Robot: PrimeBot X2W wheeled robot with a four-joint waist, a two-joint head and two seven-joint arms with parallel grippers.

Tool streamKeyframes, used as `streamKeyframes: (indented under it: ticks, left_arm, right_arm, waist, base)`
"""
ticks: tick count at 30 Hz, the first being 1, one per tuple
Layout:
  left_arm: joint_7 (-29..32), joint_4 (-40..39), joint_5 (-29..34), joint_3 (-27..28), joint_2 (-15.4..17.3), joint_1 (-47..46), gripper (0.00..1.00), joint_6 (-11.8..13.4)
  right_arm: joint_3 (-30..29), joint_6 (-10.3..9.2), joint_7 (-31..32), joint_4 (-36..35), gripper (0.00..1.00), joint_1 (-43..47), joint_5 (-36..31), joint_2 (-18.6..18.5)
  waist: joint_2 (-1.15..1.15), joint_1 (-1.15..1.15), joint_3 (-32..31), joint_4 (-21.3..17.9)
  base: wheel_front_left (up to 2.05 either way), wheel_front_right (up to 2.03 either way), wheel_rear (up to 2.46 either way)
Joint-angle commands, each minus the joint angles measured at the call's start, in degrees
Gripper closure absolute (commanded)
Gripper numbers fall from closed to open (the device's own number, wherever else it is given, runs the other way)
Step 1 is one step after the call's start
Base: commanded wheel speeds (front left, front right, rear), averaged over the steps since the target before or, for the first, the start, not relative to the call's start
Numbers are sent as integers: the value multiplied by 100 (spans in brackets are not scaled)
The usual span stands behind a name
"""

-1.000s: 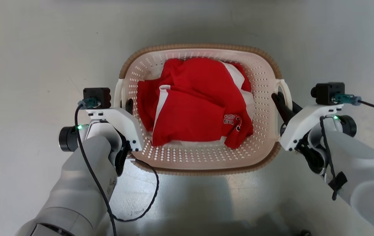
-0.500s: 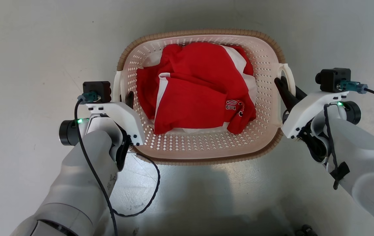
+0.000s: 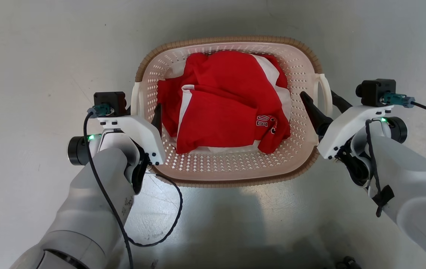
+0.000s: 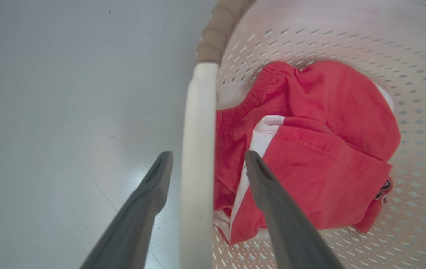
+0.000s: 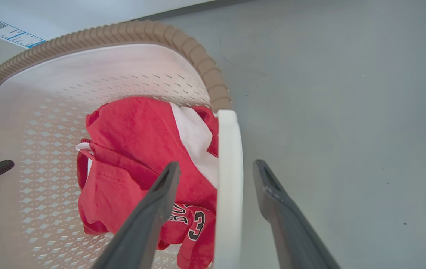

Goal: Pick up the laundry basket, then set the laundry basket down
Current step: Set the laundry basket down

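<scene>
Though tight prev., L/R jaws wide.

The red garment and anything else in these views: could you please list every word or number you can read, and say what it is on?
"3": white-edged black digit on the red garment lying in the laundry basket.
Letters beside that digit: partly covered and blurred, not readable.
Sticker with a blue edge on the pale surface behind the basket: print too small to read.

Smooth grey floor (image 3: 33, 52) seen, faintly scuffed, glossy where light is reflected. White panel (image 5: 86, 7) with printed label (image 5: 2, 28) glimpsed beyond.
</scene>
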Motion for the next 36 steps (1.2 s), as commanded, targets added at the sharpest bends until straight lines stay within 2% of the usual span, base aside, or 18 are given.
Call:
streamKeyframes:
  ticks: [1, 12, 21, 26, 29, 36]
  left_arm:
    - [-53, -23, -51, 59, 111, -20, 0, 56]
    - [-81, 12, -42, 61, 173, 84, 0, 137]
    - [-84, -621, 218, 619, 495, 653, 0, 221]
    - [-85, -1185, 621, 1086, 667, 1232, 0, 232]
    - [-85, -1644, 1012, 1506, 756, 1724, 0, 202]
    - [-85, -2302, 1625, 2153, 744, 2427, 0, 47]
  right_arm:
    - [69, 39, -80, 4, 0, 304, 40, -4]
    - [-132, 39, -80, 45, 0, 414, -38, 34]
    - [-592, 39, -80, -55, 0, 891, -154, 146]
    - [-1249, 39, -80, -312, 0, 1229, -517, 144]
    - [-1848, 39, -80, -639, 0, 1615, -1064, 119]
    - [-2651, 39, -80, -1059, 0, 2247, -2052, 129]
  waist:
    - [0, 0, -6, -2]
    - [0, 0, -462, -66]
    - [0, 0, -1409, -195]
    - [0, 0, -2051, -268]
    - [0, 0, -2571, -327]
    - [0, 0, -3342, -334]
  base:
    - [0, 0, 0]
    - [0, 0, 0]
    - [0, 0, 0]
    - [0, 0, 0]
    - [0, 0, 0]
    - [0, 0, 0]
